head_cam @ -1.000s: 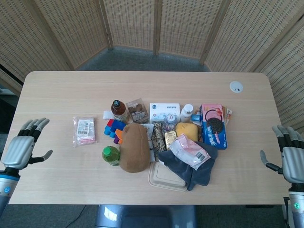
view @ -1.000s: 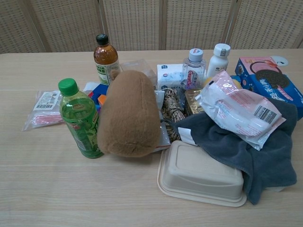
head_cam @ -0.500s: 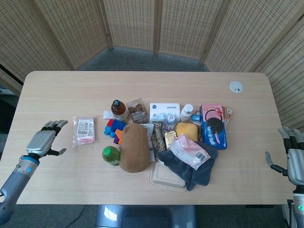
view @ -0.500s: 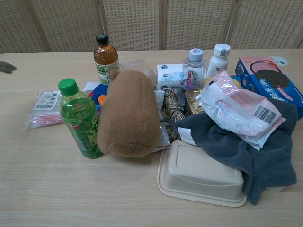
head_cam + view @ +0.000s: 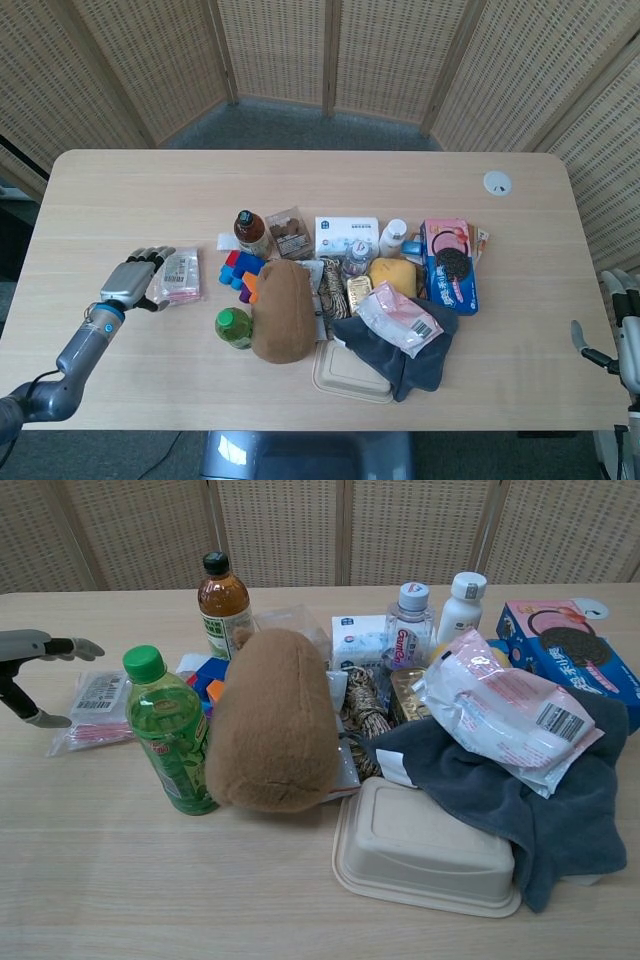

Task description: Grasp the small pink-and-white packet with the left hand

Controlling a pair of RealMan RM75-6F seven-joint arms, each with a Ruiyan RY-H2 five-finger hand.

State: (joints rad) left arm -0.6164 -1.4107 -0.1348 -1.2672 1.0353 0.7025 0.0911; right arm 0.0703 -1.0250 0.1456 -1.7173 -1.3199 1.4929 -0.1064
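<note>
Left hand (image 5: 135, 278), fingers spread and empty, beside the packet (image 5: 180, 275) lying left of the green bottle (image 5: 233, 327): probably light, limp, slippery film, best pinched across its edges.

Bright, even overhead light here; soft shadows just beneath the grey robotic left hand (image 5: 135, 278), everything sharp, no glare.

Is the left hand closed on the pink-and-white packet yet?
No, open. The left hand sits at the pink-and-white packet's left edge; chest view shows thumb and fingers spread apart, gripping nothing.
</note>
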